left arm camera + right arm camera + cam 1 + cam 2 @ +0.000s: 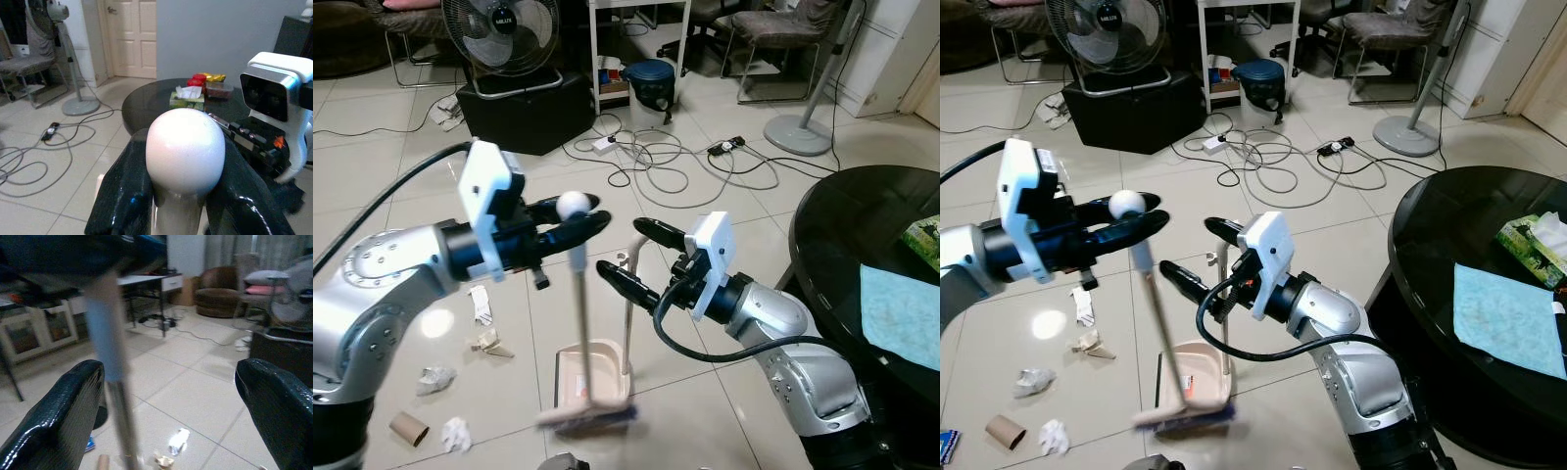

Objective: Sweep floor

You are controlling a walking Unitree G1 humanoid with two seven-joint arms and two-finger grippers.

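Note:
My left gripper is shut on the white ball top of the broom, which also shows large between its fingers in the left wrist view. The broom's stick slants down to a blurred brush head at the pink dustpan. The dustpan's thin upright handle rises to just beside my right gripper. That gripper is open with nothing held; a blurred pole stands between its fingers in the right wrist view. Crumpled paper, a cardboard tube and scraps litter the tiles.
A round black table with a blue cloth and tissue box stands close on the right. Cables sprawl across the floor ahead. Behind them are a fan on a black box and a blue bin.

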